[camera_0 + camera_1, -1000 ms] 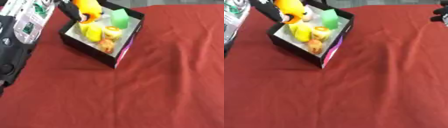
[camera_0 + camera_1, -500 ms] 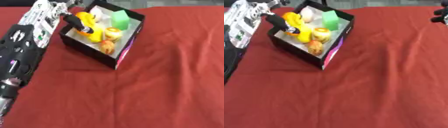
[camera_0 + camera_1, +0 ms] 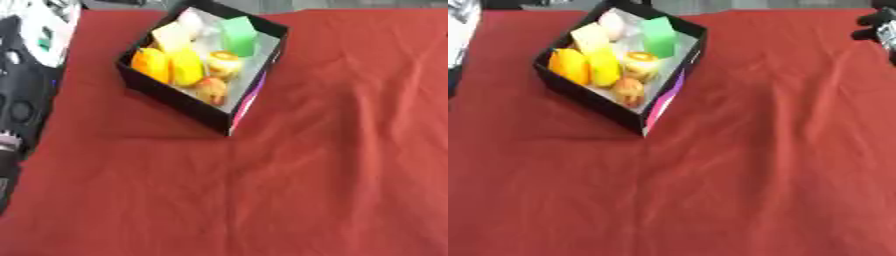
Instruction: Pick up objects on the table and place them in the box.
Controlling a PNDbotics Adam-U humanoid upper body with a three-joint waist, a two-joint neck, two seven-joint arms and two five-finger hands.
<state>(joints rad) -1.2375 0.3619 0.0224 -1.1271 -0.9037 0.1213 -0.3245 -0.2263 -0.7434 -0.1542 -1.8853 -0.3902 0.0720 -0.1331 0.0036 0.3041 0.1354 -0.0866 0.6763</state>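
Observation:
The black box [image 3: 179,102] stands at the back left of the red cloth. Inside it lie an orange object [image 3: 150,64], a yellow one [image 3: 185,67], a pale yellow block [image 3: 173,36], a green block [image 3: 238,42], a round orange-yellow piece [image 3: 223,62] and a small peach-coloured fruit [image 3: 210,90]. My left hand [image 3: 48,32] is a blurred white and black shape left of the box, apart from it, with the black forearm [image 3: 22,100] trailing down the left edge. My right hand [image 3: 875,25] shows as a dark shape at the far right edge, holding nothing I can see.
The red cloth [image 3: 332,175] covers the whole table, with creases running through the middle. No loose object shows on it outside the box.
The left hand lowered the orange object into the box, let it go, and pulled away to the left. The right hand has stayed put.

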